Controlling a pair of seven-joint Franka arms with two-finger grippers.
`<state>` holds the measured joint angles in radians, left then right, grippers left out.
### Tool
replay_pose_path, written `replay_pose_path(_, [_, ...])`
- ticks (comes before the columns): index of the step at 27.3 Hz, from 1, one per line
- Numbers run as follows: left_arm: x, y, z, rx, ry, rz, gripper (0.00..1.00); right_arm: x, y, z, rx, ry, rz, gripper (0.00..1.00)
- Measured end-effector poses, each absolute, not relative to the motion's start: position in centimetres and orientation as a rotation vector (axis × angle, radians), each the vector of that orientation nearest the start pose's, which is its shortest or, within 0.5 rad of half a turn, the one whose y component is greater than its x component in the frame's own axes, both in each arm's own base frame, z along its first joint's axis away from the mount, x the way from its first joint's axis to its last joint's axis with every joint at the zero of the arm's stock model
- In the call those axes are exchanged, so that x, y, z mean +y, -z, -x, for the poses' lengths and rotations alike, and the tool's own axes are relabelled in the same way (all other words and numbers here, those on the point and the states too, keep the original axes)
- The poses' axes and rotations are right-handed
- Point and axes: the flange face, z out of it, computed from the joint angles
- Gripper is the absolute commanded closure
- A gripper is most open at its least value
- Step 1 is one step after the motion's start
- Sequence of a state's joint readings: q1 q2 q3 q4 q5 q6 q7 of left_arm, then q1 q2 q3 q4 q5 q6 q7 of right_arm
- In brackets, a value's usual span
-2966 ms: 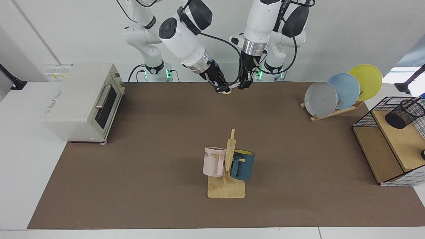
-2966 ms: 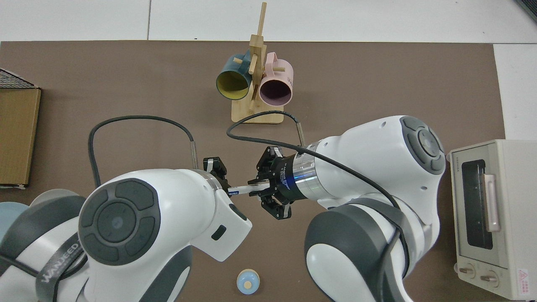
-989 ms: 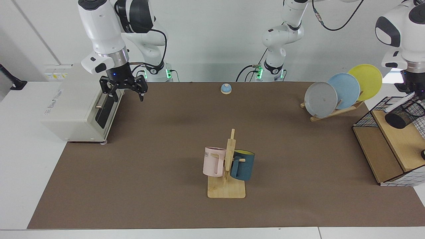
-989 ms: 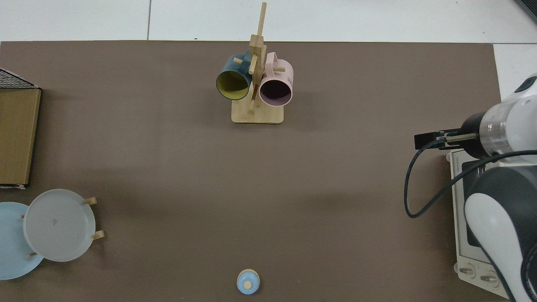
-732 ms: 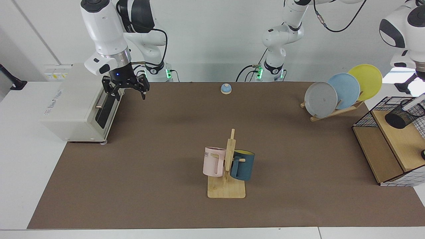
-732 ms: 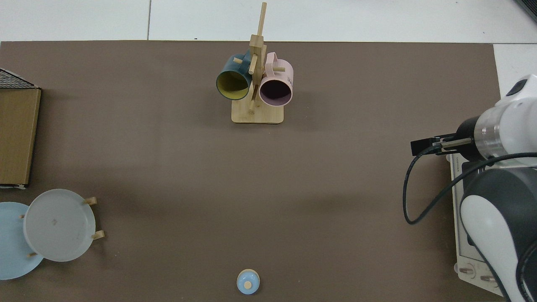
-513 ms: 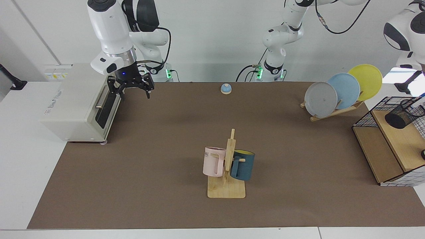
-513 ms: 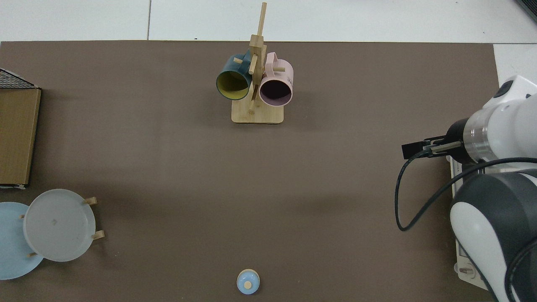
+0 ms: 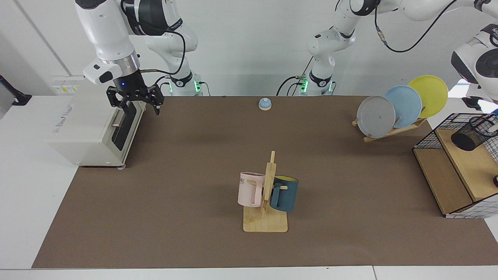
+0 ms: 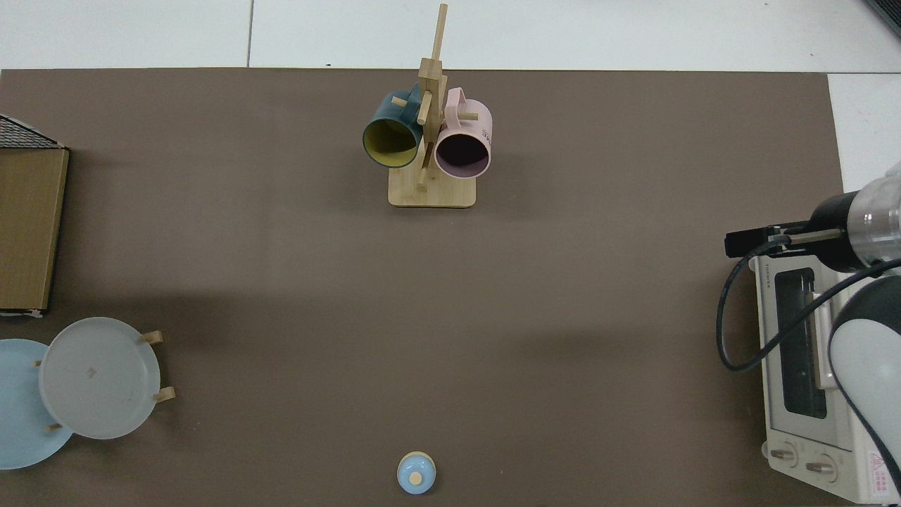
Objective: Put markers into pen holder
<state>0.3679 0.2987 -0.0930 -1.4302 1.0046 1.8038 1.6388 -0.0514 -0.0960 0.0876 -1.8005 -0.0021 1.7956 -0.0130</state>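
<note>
Facing view: marker (image 9: 492, 125) stands tilted in the pen holder (image 9: 474, 133) at three o'clock; left gripper is out of frame above it. Right gripper (image 9: 134, 102), fingers spread and empty, waits by the toaster oven (image 9: 78, 124) at nine o'clock.

Black mesh pen holder (image 9: 474, 133), marker (image 9: 492, 120) seemingly white, blue-capped – plates (image 9: 404, 105) grey, blue, yellow

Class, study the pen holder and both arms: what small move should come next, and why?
Probably just open the left gripper to release the marker. The marker seems to lean inside the pen holder, with the left gripper still gripping it. The right gripper hangs open and empty by the toaster oven.
</note>
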Motion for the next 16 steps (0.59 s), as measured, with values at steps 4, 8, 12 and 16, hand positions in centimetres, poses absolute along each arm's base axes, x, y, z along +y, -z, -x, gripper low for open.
replay_pose_path(4, [24.8,-56.7,-61.4,1.587,-1.049,1.718,1.0,2.5,-58.7,-53.9,-0.094,0.135,3.141,0.0])
replay_pose_path(8, [23.3,-56.5,-61.4,1.528,-1.075,1.755,1.0,2.2,-58.7,-53.9,-0.087,0.132,3.137,0.0])
replay_pose_path(12, [23.1,-55.9,-61.0,1.454,-1.1,1.817,0.93,1.7,-58.8,-53.9,-0.075,0.132,3.136,0.0])
replay_pose_path(16, [23.3,-55.1,-60.6,1.393,-1.127,1.865,0.0,1.6,-58.8,-53.9,-0.071,0.131,3.136,0.0])
